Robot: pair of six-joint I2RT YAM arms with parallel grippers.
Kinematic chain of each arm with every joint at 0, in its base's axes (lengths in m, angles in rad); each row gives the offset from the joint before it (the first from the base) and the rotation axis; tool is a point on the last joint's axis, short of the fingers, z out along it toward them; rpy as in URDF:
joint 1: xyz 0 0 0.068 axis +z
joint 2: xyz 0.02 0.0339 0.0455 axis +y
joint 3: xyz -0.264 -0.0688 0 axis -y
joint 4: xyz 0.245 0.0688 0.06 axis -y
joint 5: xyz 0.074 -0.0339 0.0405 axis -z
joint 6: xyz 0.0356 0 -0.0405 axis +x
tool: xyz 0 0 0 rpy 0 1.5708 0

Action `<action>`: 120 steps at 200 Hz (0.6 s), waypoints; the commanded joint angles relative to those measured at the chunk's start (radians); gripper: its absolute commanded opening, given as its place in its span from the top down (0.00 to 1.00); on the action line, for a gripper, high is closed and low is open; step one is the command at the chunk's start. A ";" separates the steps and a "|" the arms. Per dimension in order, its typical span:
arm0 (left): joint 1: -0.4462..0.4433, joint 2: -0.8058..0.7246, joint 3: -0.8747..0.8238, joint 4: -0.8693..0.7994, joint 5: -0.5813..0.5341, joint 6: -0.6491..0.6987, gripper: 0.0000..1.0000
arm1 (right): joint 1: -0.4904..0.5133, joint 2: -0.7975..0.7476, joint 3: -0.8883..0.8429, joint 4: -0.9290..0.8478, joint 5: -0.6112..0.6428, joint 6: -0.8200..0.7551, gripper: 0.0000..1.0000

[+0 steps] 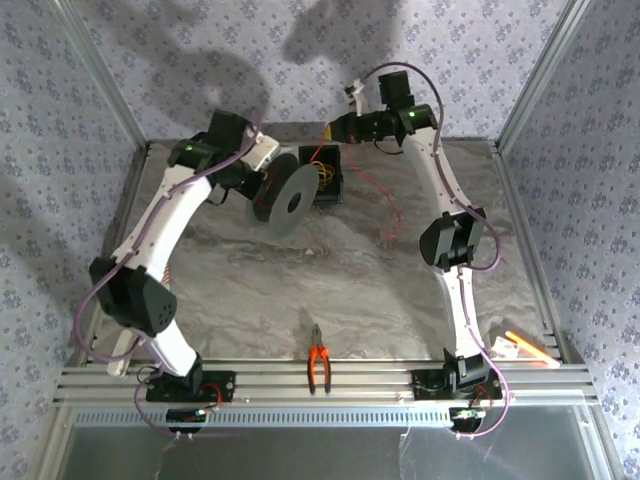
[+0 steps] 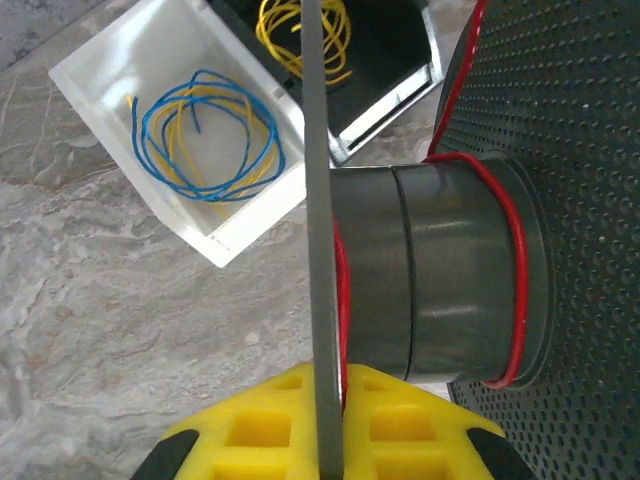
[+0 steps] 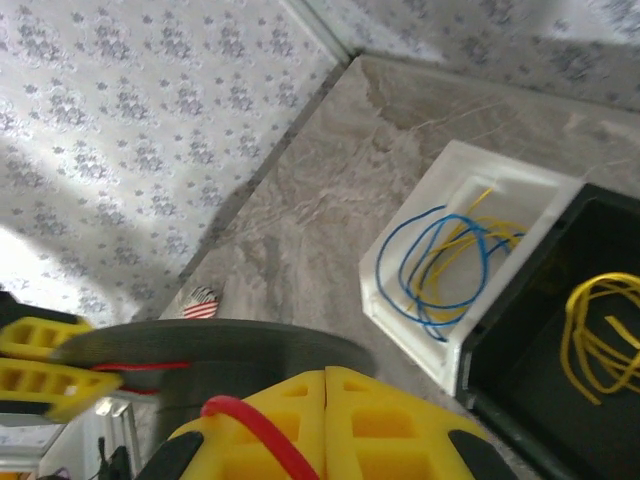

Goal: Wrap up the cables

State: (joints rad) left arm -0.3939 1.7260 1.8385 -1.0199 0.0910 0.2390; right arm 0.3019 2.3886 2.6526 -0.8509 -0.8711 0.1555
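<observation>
Spool flange clamped by left end effector, red cable pinched by right end effector; slack could loosen windings.

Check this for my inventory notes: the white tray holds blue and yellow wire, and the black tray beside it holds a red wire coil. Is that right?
Not quite. The coil in the black tray is yellow, not red, as the right wrist view shows. The white tray beside it does hold blue and yellow wire.
</observation>
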 commanded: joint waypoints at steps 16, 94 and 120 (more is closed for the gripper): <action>-0.041 0.158 0.185 -0.221 -0.255 -0.002 1.00 | 0.105 -0.110 0.046 0.037 -0.028 0.042 1.00; 0.024 0.338 0.521 -0.251 -0.298 -0.193 1.00 | 0.262 -0.235 -0.132 0.040 -0.017 -0.026 1.00; 0.052 0.362 0.567 -0.229 -0.316 -0.219 1.00 | 0.299 -0.266 -0.199 0.073 -0.028 -0.025 1.00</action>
State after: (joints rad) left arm -0.3824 2.0441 2.3520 -1.2793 -0.1677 0.0921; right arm 0.5426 2.2307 2.4779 -0.8322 -0.7933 0.1417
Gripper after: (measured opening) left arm 0.080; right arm 0.063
